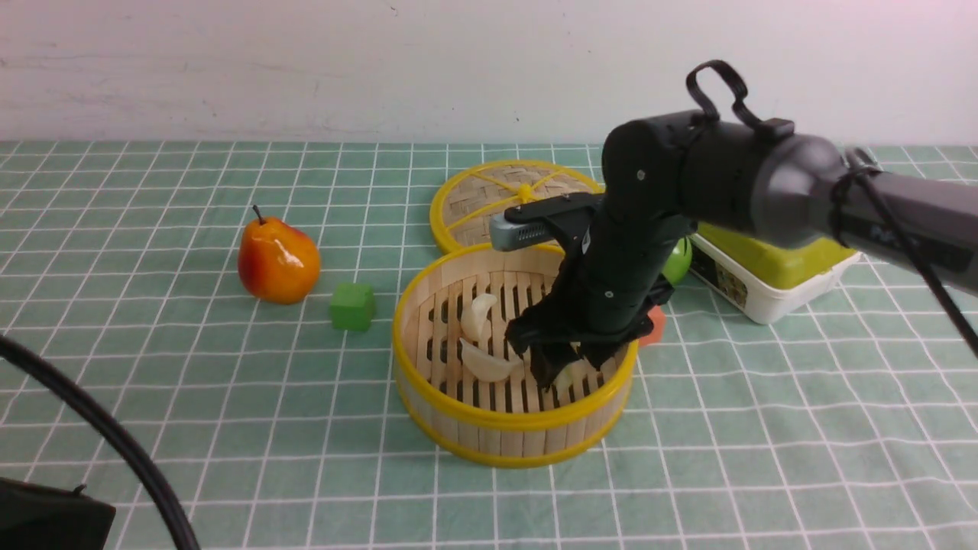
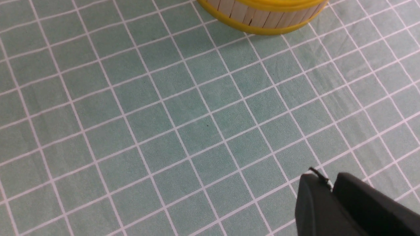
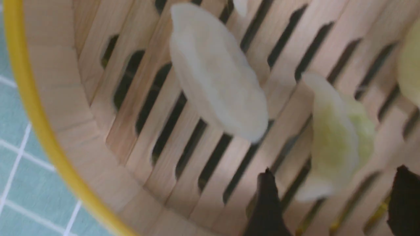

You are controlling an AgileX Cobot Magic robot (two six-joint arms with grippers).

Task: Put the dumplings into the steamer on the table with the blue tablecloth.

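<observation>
Apparently all four dumplings (image 3: 220, 75) lie inside steamer (image 1: 512, 452); right claw (image 1: 574, 373) released, left claw (image 2: 328, 182) pinched together, empty; only withdrawal likely remains.

Through the right wrist camera, you have your right gripper (image 3: 333, 195) parted over the slatted floor of the steamer (image 3: 36, 98), with a green-tinged dumpling (image 3: 334, 141) near its tips. A cream dumpling (image 3: 218, 73) lies nearer the steamer's yellow rim, and parts of two more dumplings (image 3: 411, 65) show, cut off by the view.
</observation>
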